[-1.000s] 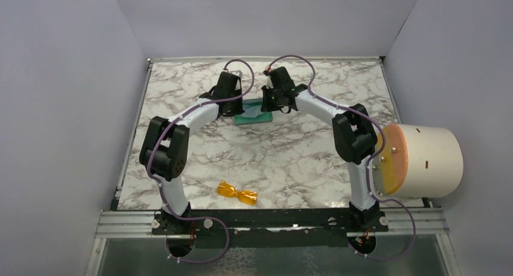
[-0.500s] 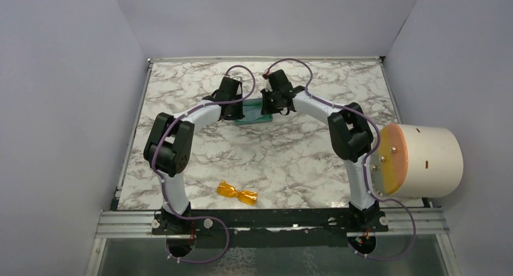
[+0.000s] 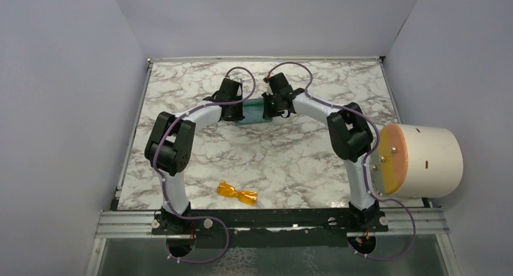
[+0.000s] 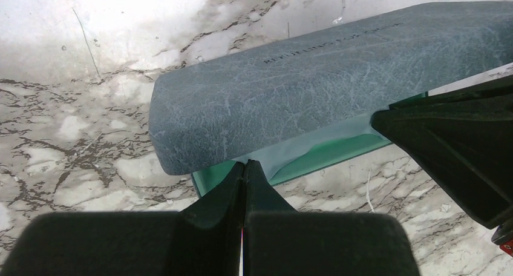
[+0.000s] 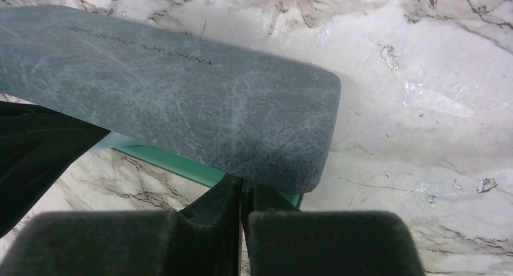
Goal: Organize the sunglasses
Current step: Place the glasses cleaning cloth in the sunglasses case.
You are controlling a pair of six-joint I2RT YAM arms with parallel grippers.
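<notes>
Since the earlier frame both arms have closed in on the case (image 4: pixel 290 88), and less teal lining shows. The left gripper (image 4: pixel 245 167) is extended forward, fingers pinched together on the case's left end. The right gripper (image 5: pixel 241 185) is likewise pinched on its right end. The sunglasses (image 3: pixel 237 193) lie well apart, nearward of the case.

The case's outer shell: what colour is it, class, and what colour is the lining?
Mottled blue-grey shell, teal-green lining; best in the left wrist view.

There is one pair of sunglasses (image 3: pixel 237 192) and one case (image 3: pixel 254 111), both on a single marble surface (image 3: pixel 290 161). Two arms are in view, left arm (image 3: pixel 175 144) and right arm (image 3: pixel 349 134). One white cylinder (image 3: pixel 432 161).
</notes>
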